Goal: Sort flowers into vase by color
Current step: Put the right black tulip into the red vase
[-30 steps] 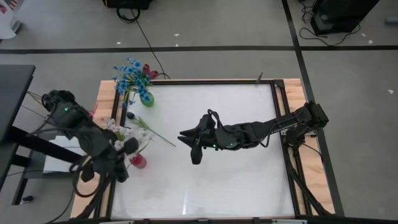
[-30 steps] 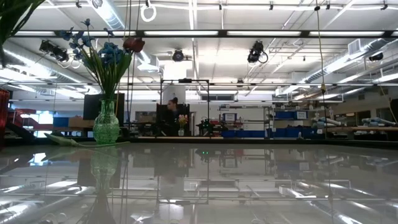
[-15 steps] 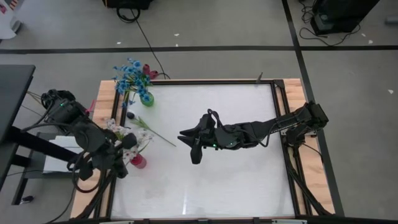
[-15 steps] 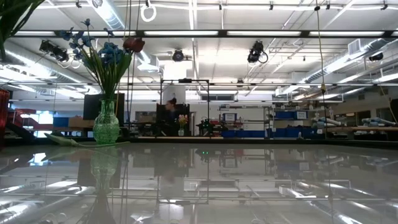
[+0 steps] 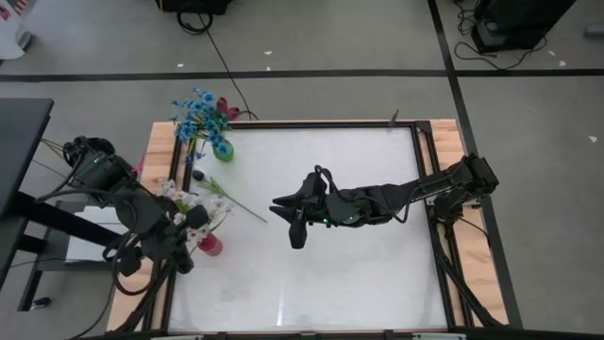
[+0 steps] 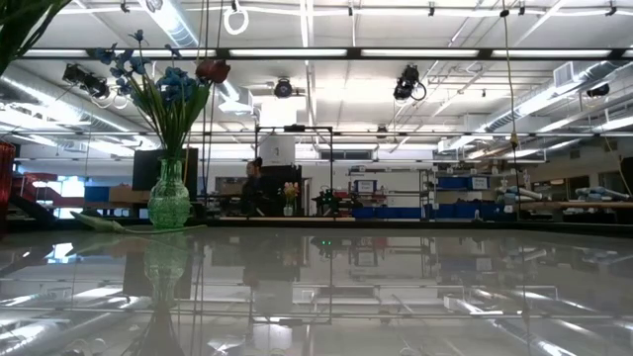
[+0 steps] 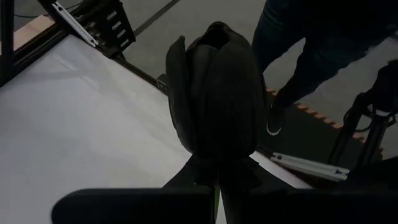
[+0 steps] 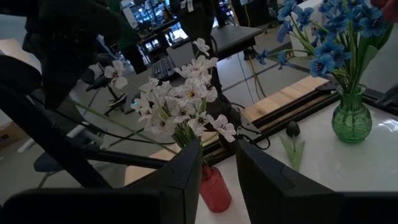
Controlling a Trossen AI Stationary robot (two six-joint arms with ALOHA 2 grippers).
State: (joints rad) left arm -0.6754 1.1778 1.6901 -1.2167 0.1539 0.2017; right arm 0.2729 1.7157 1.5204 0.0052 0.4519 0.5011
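Change: over the last second I see the left arm shift only a little beside the red vase; the right arm has not moved. A person far behind the bench has stepped sideways.
Meaning: I judge the sorting is in mid-carry, with one flower in hand and not yet placed.
Left gripper (image 5: 195, 219): at the bench's left edge, close by the red vase; fingers pinched on the stem of a dark flower (image 7: 214, 93), head upright in my wrist view.
Red vase (image 5: 209, 245): near the left front of the bench (image 5: 330, 283); holds white flowers (image 5: 179, 198), a full bunch.
Right gripper (image 5: 279, 204): mid-bench, pointing towards the vases, well apart from them; fingers narrowly parted, nothing between them.
Loose flower (image 5: 199, 174): dark bud lying flat on the bench between the two vases; the leafy stem (image 5: 231, 198) is its own.
Green vase (image 5: 222, 149): back left corner; holds blue flowers (image 5: 193, 109) and one reddish head (image 5: 224, 107) among them.
Sorting state: white with white; the reddish head among the blue looks out of place to me.
Left to do: as I read it, the held dark flower and the loose one want a home.
Beyond the bench: a person's legs and shoe show on the floor in my left wrist view.
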